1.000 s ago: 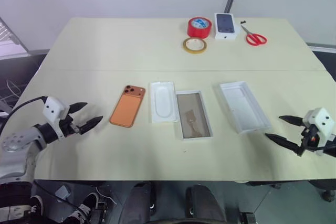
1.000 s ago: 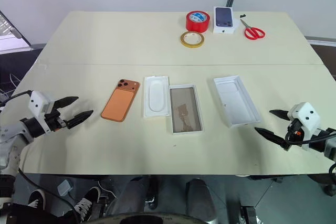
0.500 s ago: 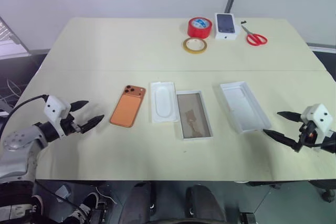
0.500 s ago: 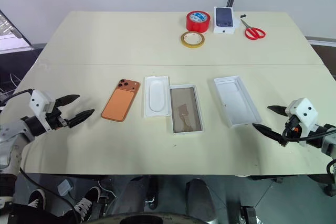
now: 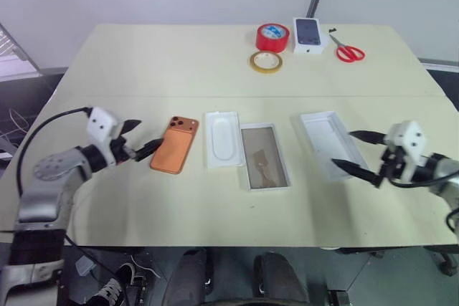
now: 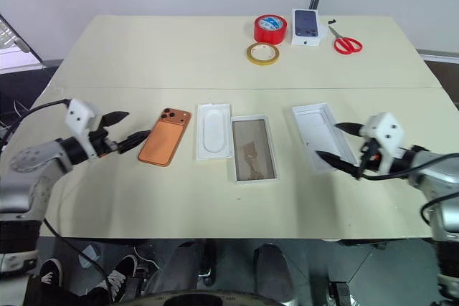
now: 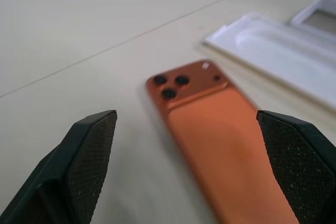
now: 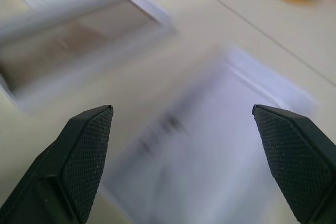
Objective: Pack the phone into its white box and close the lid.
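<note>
The orange phone [image 5: 175, 153] lies back up on the table, left of centre, its camera lenses at the far end. My left gripper [image 5: 149, 133] is open just left of it, fingertips near its left edge; in the left wrist view the phone [image 7: 220, 129] sits between and beyond the fingers [image 7: 89, 145]. The white box [image 5: 264, 159], a shallow tray with a brownish panel, lies at centre. Further right lies the lid [image 5: 326, 141], hollow side up. My right gripper [image 5: 342, 148] is open over the lid's near right part, holding nothing.
A thin white insert [image 5: 223, 138] with an oval recess lies between phone and box. At the far edge are a red tape roll [image 5: 272, 36], a yellow tape ring [image 5: 266, 61], a small white box with a phone picture [image 5: 309, 35] and red scissors [image 5: 348, 51].
Both arms swung inward from the table's sides. The left gripper came right, up to the phone; the right gripper came left, over the lid. Both stayed open.
</note>
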